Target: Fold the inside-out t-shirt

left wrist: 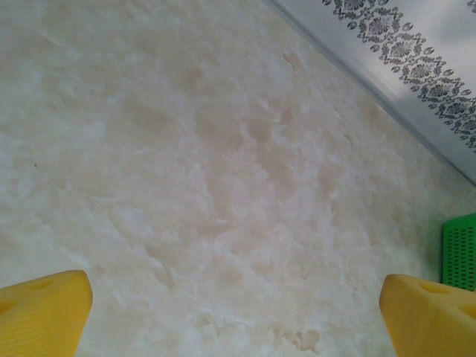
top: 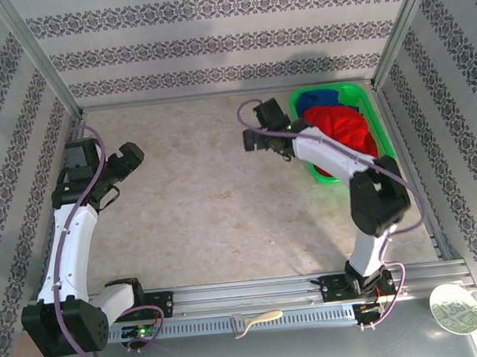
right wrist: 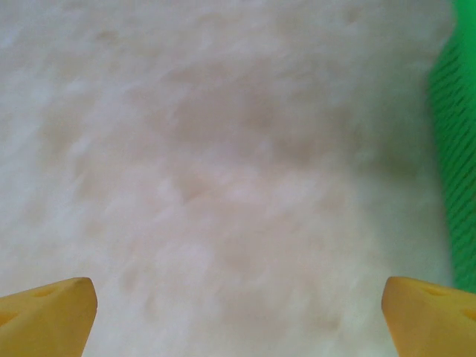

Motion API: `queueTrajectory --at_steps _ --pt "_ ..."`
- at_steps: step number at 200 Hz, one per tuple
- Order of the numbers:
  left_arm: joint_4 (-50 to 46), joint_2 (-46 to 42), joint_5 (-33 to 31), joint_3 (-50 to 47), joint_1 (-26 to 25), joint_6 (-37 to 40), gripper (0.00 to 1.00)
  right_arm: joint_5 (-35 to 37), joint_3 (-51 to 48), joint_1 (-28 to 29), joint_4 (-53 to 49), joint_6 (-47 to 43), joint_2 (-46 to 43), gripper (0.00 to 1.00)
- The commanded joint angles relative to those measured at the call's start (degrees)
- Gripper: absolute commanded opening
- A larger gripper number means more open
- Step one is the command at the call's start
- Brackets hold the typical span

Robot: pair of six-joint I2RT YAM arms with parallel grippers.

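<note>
The inside-out t-shirt [top: 344, 129] is a bright red heap in a green basket [top: 367, 99] at the back right of the table. My right gripper [top: 253, 135] hovers over bare table just left of the basket. It is open, its yellow fingertips [right wrist: 48, 316] wide apart with nothing between them. The basket's green mesh wall [right wrist: 455, 149] runs down the right edge of the right wrist view. My left gripper [top: 130, 157] is over the table's left side, far from the shirt. It is open too, its fingertips [left wrist: 44, 312] spread over bare surface.
A blue garment [top: 319, 100] lies at the basket's far end behind the red shirt. Patterned walls and aluminium posts enclose the table on three sides. A corner of the basket [left wrist: 461, 251] appears in the left wrist view. A pale tool [top: 255, 321] and a round disc [top: 455, 308] lie beyond the front rail.
</note>
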Motion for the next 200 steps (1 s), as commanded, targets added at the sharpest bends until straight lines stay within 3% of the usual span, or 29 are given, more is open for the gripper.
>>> queueTrajectory --at_steps 1,45,82,121,160,200 --pt "0.2 -0.9 2.6 -0.6 -0.5 0.2 0.99 -1.6 -8.9 3.5 0.7 8.1 -7.4 0.99" --pt "1.1 -2.5 5.6 -2.8 -2.0 -2.0 0.99 -1.1 -32.5 4.4 4.0 21.8 -21.8 0.98" --pt "1.2 -2.6 5.2 -4.3 -4.3 -2.4 0.99 -1.4 -43.4 -1.1 8.6 25.5 -28.5 0.98" --pt "1.2 -2.8 4.5 -5.7 -5.7 -2.7 0.99 -1.0 -41.4 -8.6 11.9 24.6 -27.2 0.98" --pt "1.3 -2.8 4.2 -6.4 -6.4 -2.7 0.99 -0.7 -33.2 -15.2 13.9 22.4 -19.4 0.98" --pt "2.5 -2.2 4.3 -7.9 -6.8 -3.1 0.99 0.7 -25.2 -18.2 14.2 16.6 -11.9 0.99"
